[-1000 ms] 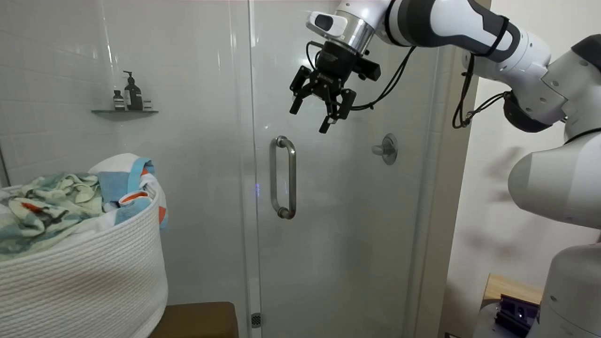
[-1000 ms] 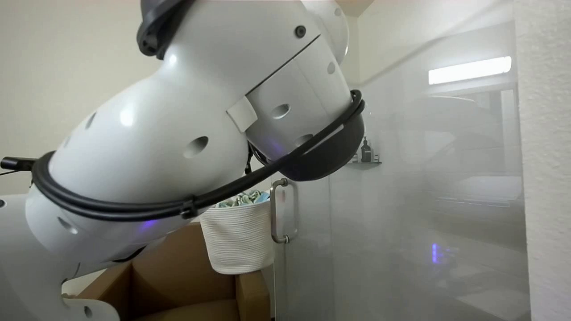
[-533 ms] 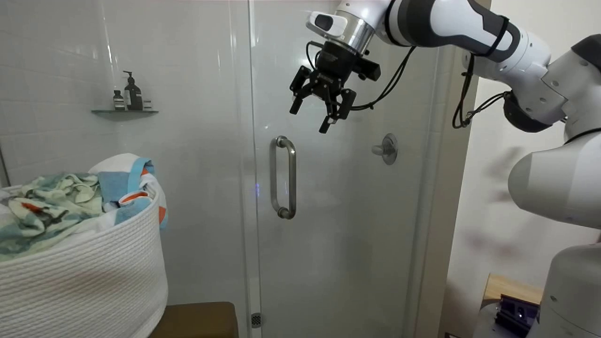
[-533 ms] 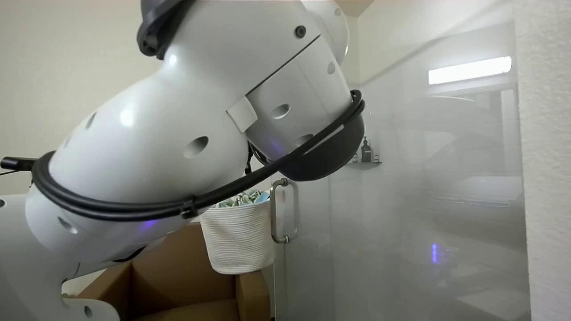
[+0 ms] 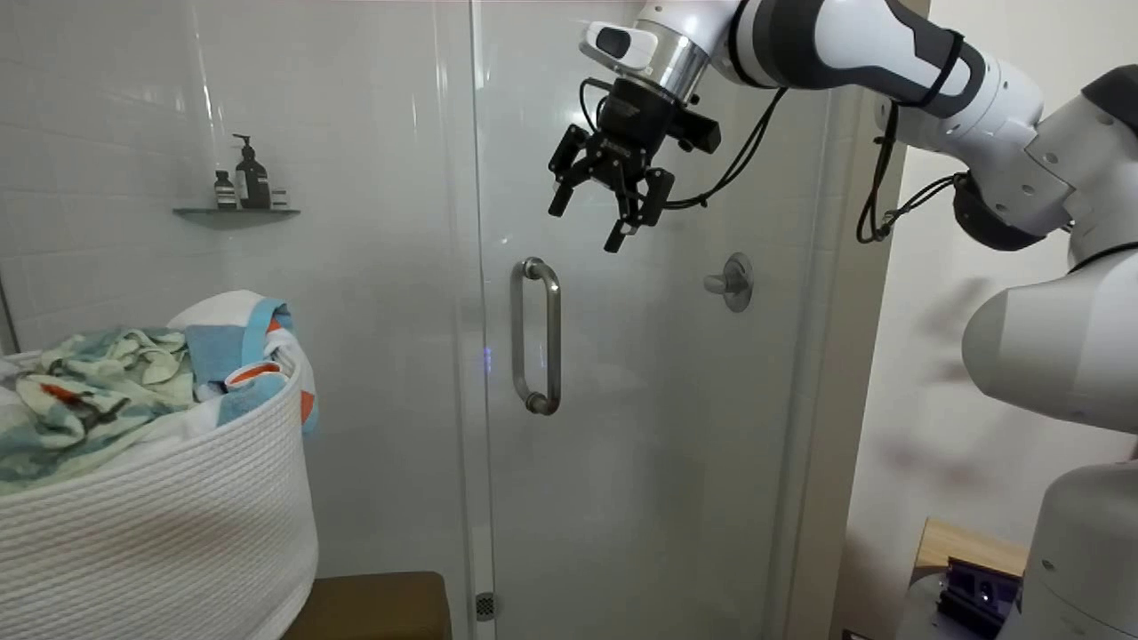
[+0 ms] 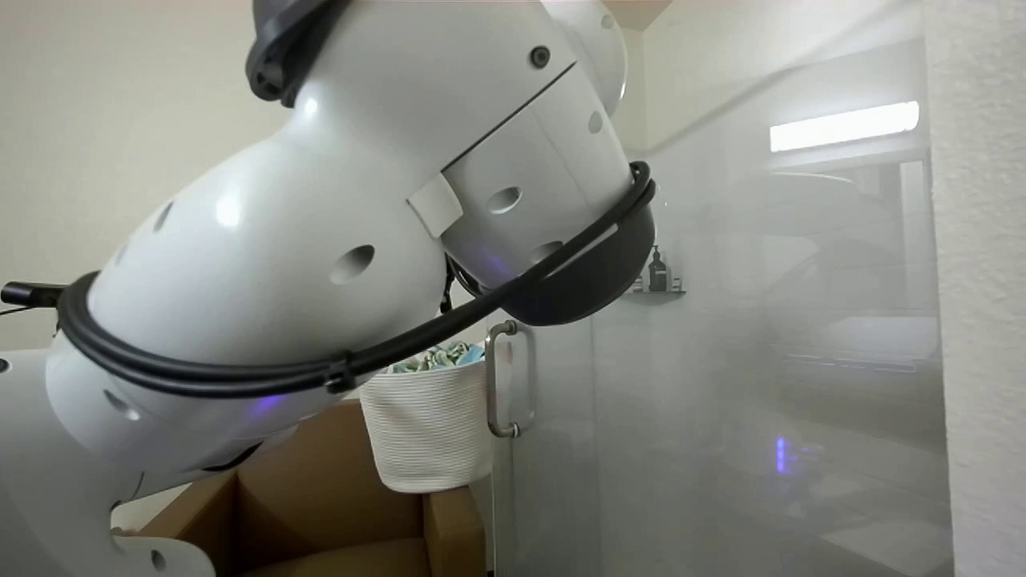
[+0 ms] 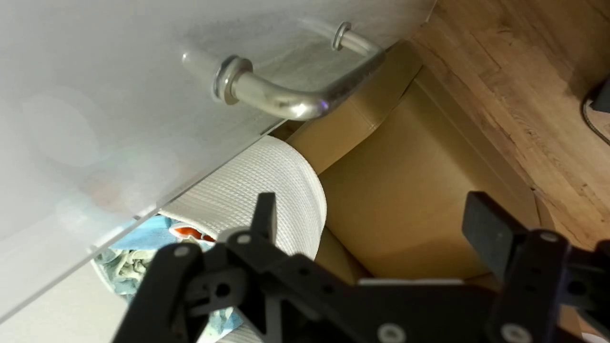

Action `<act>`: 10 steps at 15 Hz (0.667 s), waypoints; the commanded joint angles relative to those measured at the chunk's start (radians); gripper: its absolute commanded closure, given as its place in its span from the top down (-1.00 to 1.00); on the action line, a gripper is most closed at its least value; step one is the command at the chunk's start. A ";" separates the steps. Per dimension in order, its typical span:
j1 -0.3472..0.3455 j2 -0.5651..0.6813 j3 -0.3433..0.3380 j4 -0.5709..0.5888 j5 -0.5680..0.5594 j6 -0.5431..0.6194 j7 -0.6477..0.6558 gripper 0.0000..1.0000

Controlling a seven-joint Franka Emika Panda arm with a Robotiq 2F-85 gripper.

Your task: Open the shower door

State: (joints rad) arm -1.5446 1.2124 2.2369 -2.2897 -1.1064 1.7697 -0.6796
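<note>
The arm [image 6: 345, 192] is rounded and glossy white, with dark grey bands [image 5: 778, 44] and oval recesses [image 6: 353, 264]. Black cables [image 6: 240, 378] wrap it. Past a silver collar [image 5: 676, 64], the gripper [image 5: 587, 223] is black, with pale round screws [image 7: 391, 332] and blocky fingertips [image 7: 493, 233].

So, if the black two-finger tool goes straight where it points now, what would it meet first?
Probably the brown, boxy armchair, beyond the tool in the wrist view. But the white woven basket shows behind one side of it; with depth unclear, that might come first.
</note>
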 commanded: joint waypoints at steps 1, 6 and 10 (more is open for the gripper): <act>0.027 0.029 0.001 0.005 -0.024 -0.032 0.013 1.00; 0.027 0.029 0.001 0.005 -0.024 -0.032 0.013 1.00; 0.035 0.020 0.000 0.011 -0.033 -0.030 0.005 1.00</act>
State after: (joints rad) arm -1.5426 1.2124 2.2358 -2.2893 -1.1064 1.7697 -0.6796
